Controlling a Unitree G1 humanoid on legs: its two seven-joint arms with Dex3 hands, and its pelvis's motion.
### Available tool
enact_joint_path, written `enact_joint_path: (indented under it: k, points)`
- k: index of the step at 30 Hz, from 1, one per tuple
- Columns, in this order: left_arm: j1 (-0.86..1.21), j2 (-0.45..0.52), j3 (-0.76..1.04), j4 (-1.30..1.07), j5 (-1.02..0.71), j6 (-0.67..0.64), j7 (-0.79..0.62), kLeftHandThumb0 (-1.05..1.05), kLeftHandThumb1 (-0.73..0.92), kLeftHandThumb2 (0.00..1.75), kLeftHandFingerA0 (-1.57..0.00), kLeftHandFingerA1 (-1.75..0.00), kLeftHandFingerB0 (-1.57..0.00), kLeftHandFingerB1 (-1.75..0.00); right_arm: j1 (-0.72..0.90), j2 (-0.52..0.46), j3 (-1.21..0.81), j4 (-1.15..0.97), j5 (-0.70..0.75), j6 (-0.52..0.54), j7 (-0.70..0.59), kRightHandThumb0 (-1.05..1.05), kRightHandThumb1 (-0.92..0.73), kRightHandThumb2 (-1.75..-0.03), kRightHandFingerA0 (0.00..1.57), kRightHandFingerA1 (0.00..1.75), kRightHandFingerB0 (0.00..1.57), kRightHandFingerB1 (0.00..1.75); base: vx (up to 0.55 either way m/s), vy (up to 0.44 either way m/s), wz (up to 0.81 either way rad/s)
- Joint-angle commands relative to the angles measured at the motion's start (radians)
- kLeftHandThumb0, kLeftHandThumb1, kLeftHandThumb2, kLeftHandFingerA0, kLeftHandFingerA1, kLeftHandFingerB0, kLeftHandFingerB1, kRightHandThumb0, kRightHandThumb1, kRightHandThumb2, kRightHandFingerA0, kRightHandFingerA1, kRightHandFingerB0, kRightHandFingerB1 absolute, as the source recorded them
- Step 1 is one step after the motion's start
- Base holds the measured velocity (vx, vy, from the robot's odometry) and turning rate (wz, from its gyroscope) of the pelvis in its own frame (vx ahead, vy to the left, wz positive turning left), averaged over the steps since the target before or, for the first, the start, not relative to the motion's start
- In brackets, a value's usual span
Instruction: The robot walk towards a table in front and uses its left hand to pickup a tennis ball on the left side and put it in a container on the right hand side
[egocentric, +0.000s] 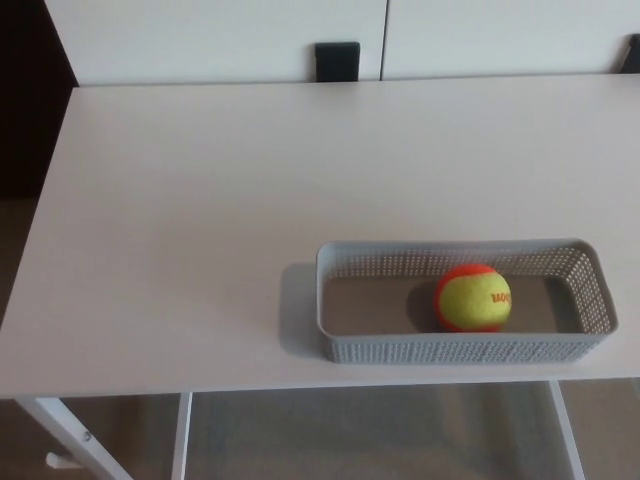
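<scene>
One basket w/ one tennis ball inside.

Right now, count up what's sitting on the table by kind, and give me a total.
tennis ball: 1, yellow and orange, lying inside the basket
grey basket: 1, perforated, near the front edge of the table
Total: 2

the tennis ball, yellow with orange bands and orange lettering, sits inside the grey perforated container, right of its middle. the long, shallow container lies flat by the table's near edge, on my right.
</scene>
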Motion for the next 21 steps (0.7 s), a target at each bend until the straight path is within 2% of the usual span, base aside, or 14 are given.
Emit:
enact_joint_path:
  k: [1, 2, 6, 7, 8, 9, 11, 12, 13, 14, 16, 19, 20, 21]
  points:
    - [0.017, 0.106, -0.143, 0.397, -0.040, -0.432, -0.002, -0.68, 0.51, 0.56, -0.48, -0.47, -0.36, -0.37, -0.031, -0.006, -0.010, 0.081, 0.009, -0.021, -0.003, -0.44, -0.54, -0.56, 0.58, 0.49, 0.51, 0.44, 0.00, 0.000, 0.00]
    - [-0.049, 0.108, -0.209, 0.487, 0.058, -0.405, 0.087, -0.62, 0.40, 0.83, -0.39, -0.57, -0.18, -0.44, -0.023, -0.006, -0.008, 0.074, 0.007, -0.031, -0.002, -0.44, -0.54, -0.56, 0.57, 0.50, 0.51, 0.45, 0.00, 0.000, 0.00]
    - [-0.227, 0.082, -0.300, 0.699, 0.127, -0.271, 0.193, -0.59, 0.56, 0.57, -0.20, -0.39, -0.16, -0.31, -0.052, -0.002, -0.004, 0.119, 0.001, -0.041, -0.009, -0.45, -0.54, -0.56, 0.55, 0.48, 0.48, 0.44, 0.00, 0.000, 0.00]
    - [-0.293, 0.071, -0.307, 0.800, 0.107, -0.239, 0.205, -0.35, 0.37, 0.93, -0.02, -0.50, 0.00, -0.48, -0.059, 0.002, -0.002, 0.133, 0.000, -0.039, -0.012, -0.45, -0.53, -0.56, 0.55, 0.48, 0.47, 0.43, 0.00, 0.000, 0.00]
    - [-0.309, 0.070, -0.309, 0.831, 0.100, -0.237, 0.211, -0.35, 0.37, 0.93, -0.02, -0.50, 0.00, -0.48, -0.059, 0.003, -0.002, 0.133, 0.000, -0.037, -0.012, -0.45, -0.53, -0.56, 0.55, 0.48, 0.47, 0.43, 0.00, 0.000, 0.00]
    - [-0.407, 0.043, -0.268, 0.966, 0.028, -0.180, 0.198, -0.55, 0.55, 0.60, -0.07, -0.31, -0.08, -0.23, -0.064, 0.009, -0.015, 0.137, 0.020, -0.031, 0.001, -0.46, -0.54, -0.56, 0.52, 0.47, 0.45, 0.42, 0.00, 0.000, 0.00]
    - [-0.483, 0.025, -0.244, 1.071, -0.011, -0.143, 0.220, -0.55, 0.55, 0.60, -0.06, -0.32, -0.09, -0.23, -0.065, 0.013, -0.026, 0.131, 0.037, -0.021, 0.012, -0.46, -0.54, -0.56, 0.52, 0.46, 0.44, 0.41, 0.00, 0.000, 0.00]
    - [-0.512, 0.016, -0.249, 1.112, -0.005, -0.144, 0.261, -0.58, 0.42, 0.82, 0.00, -0.39, -0.02, -0.30, -0.061, 0.016, -0.035, 0.121, 0.051, -0.019, 0.021, -0.47, -0.54, -0.55, 0.52, 0.46, 0.43, 0.41, 0.00, 0.000, 0.00]
    - [-0.520, 0.015, -0.253, 1.128, -0.001, -0.150, 0.274, -0.58, 0.42, 0.82, 0.00, -0.39, -0.02, -0.30, -0.060, 0.016, -0.037, 0.118, 0.055, -0.020, 0.024, -0.47, -0.54, -0.55, 0.52, 0.46, 0.43, 0.41, 0.00, 0.000, 0.00]
    - [-0.524, 0.015, -0.256, 1.138, 0.000, -0.158, 0.283, -0.56, 0.59, 0.60, -0.07, -0.31, -0.07, -0.22, -0.063, 0.016, -0.038, 0.121, 0.055, -0.024, 0.026, -0.54, -0.38, -0.81, 0.48, 0.59, 0.33, 0.52, 0.00, 0.000, 0.00]
    - [-0.530, 0.008, -0.269, 1.171, 0.015, -0.178, 0.326, -0.54, 0.57, 0.60, -0.07, -0.30, -0.08, -0.22, -0.067, 0.014, -0.039, 0.111, 0.057, -0.020, 0.030, -0.54, -0.38, -0.82, 0.48, 0.59, 0.32, 0.52, 0.00, 0.000, 0.00]
    - [-0.535, 0.032, -0.311, 1.229, 0.043, -0.211, 0.322, -0.51, 0.57, 0.60, -0.06, -0.29, -0.07, -0.23, -0.082, 0.006, -0.046, 0.127, 0.060, -0.024, 0.032, -0.58, -0.40, -0.81, 0.48, 0.58, 0.34, 0.51, 0.00, 0.000, 0.00]
    - [-0.533, 0.044, -0.321, 1.233, 0.048, -0.219, 0.327, -0.58, 0.40, 0.80, -0.01, -0.43, -0.05, -0.32, -0.080, 0.007, -0.046, 0.117, 0.059, -0.023, 0.031, -0.49, -0.54, -0.56, 0.52, 0.47, 0.44, 0.41, 0.00, 0.000, 0.00]
    - [-0.529, 0.058, -0.333, 1.235, 0.057, -0.231, 0.336, -0.58, 0.40, 0.80, -0.01, -0.43, -0.05, -0.32, -0.078, 0.009, -0.044, 0.105, 0.057, -0.024, 0.028, -0.49, -0.54, -0.56, 0.52, 0.47, 0.44, 0.41, 0.00, 0.000, 0.00]
